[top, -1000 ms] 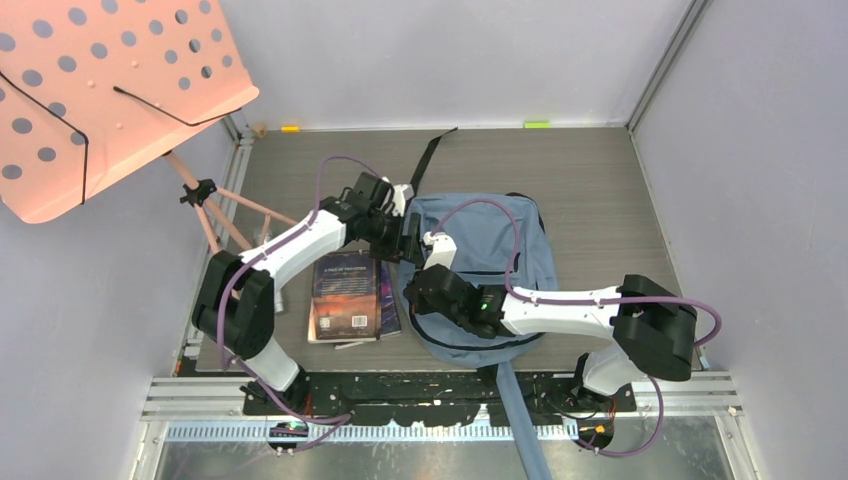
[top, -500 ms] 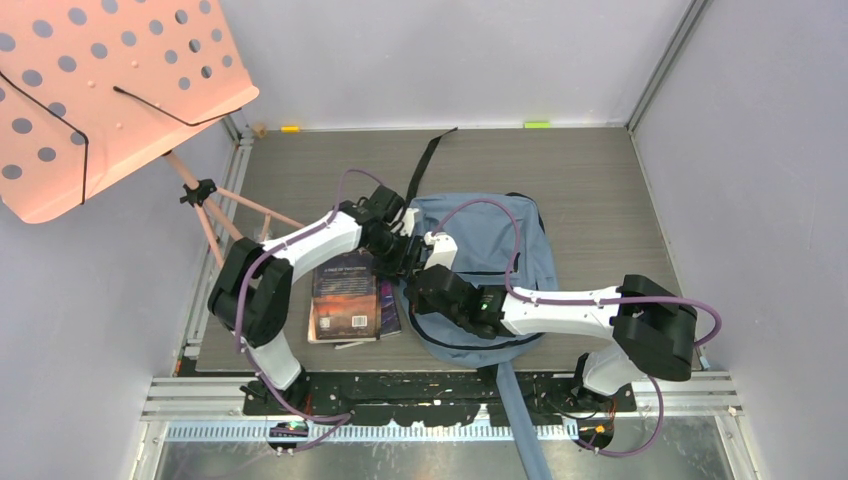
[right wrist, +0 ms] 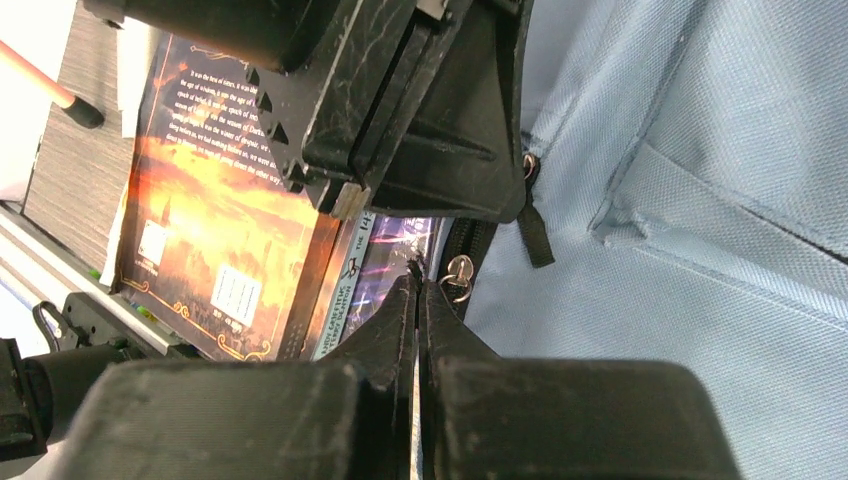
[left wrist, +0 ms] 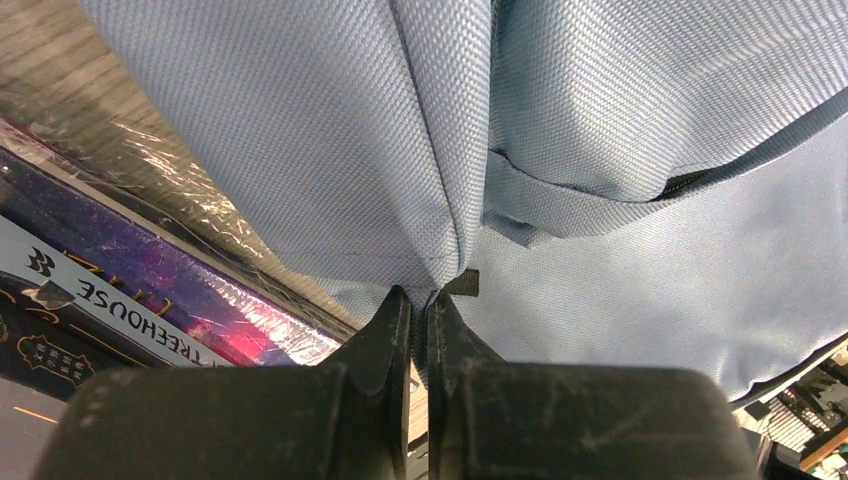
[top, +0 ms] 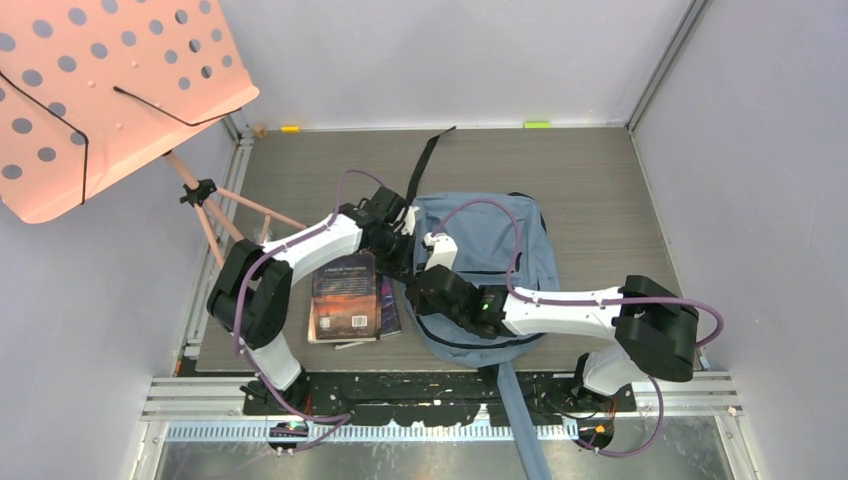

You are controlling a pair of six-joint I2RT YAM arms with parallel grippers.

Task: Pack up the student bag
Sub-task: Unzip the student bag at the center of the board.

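The student bag [top: 495, 235] lies flat on the table, grey-blue, with its zipper side facing left. My left gripper [top: 398, 250] is at the bag's left edge; in the left wrist view it [left wrist: 419, 297] is shut on a pinched fold of the bag's fabric [left wrist: 330, 150]. My right gripper [top: 420, 283] sits just below it, shut on the bag's dark zipper edge right beside a metal zipper pull [right wrist: 459, 268]. A stack of dark books [top: 343, 293] lies just left of the bag, next to both grippers [right wrist: 415, 278].
A pink perforated music stand [top: 110, 90] overhangs the left rear, its tripod legs [top: 225, 215] on the table's left side. A black strap [top: 428, 160] trails behind the bag. A blue strap [top: 520, 420] hangs over the near edge. Walls enclose the table.
My left arm has moved down a little at the bag's left edge, and its jaws have shut on the fabric. The right arm has hardly moved.
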